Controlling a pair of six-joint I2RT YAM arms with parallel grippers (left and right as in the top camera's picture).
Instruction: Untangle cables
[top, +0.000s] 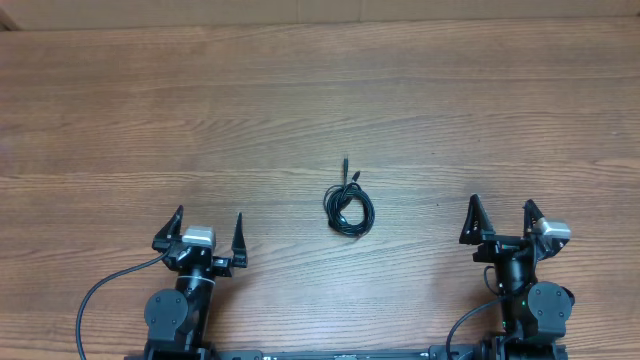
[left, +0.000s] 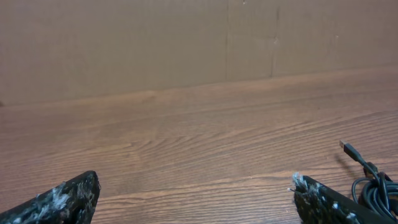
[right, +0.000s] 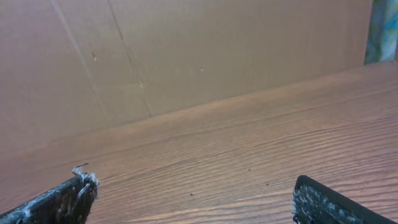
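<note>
The cables (top: 348, 207) lie as one small coiled bundle of thin black cord in the middle of the wooden table, with a plug end pointing away from me. The bundle also shows at the right edge of the left wrist view (left: 372, 185), its plug end raised to the left. My left gripper (top: 209, 226) is open and empty, to the left of the bundle and nearer the front edge. My right gripper (top: 502, 215) is open and empty, to the right of the bundle. The bundle does not show in the right wrist view.
The wooden table (top: 320, 110) spreads far beyond the bundle. A brown cardboard wall (left: 186, 43) stands along the table's far edge. Thicker black arm wires (top: 95, 300) loop near the front edge by each arm base.
</note>
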